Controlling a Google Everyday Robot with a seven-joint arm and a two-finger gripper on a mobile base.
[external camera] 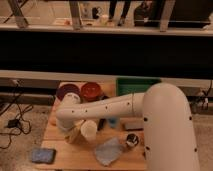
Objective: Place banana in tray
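Camera view: tool (74, 134) low over table (75, 154), beside white cup (89, 129); grip impossible to tell; tray (137, 85) well behind.

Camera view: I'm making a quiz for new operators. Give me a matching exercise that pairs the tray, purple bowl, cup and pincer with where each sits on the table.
Things:
1 tray
2 purple bowl
3 cup
4 pincer

Places:
A near left, beside the cup
B far right corner
C near side, towards the middle
D far left, next to the red-brown bowl

Pairs: 1-B; 2-D; 3-C; 4-A
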